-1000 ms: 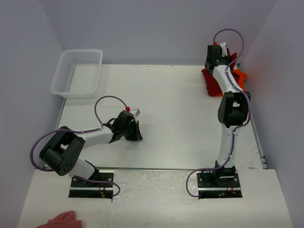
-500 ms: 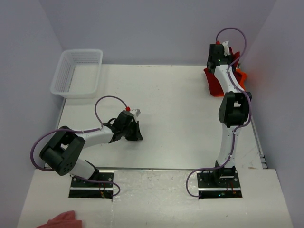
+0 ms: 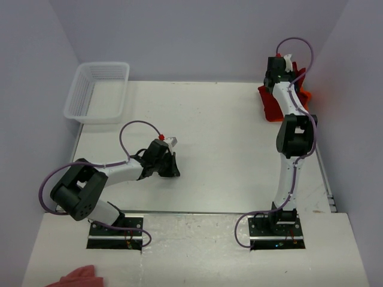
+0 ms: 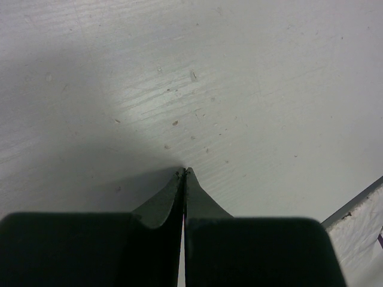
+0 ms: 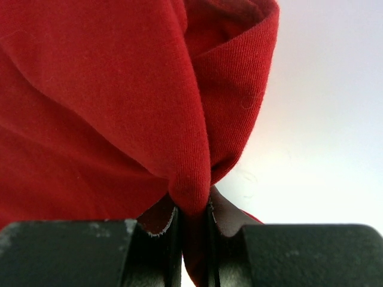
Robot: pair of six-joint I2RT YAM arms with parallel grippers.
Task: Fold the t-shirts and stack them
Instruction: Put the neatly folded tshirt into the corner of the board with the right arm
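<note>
At the far right corner of the bench, the right arm's jaws pinch a fold of the red shirt beside the orange shirt, a slim hold that could slip or drag the orange one askew; the left arm's jaws sit closed, empty.

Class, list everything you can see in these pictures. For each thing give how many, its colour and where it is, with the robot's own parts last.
red t-shirt: one, dark red, bunched at the table's far right corner
orange t-shirt: one, bright orange, beside the red one, mostly hidden
basket: one, white mesh, far left corner
pink cloth: one, pink, near left edge of view
table: one, white
left gripper: one, black, shut, empty, tips at the tabletop
right gripper: one, black, shut on the red t-shirt
</note>
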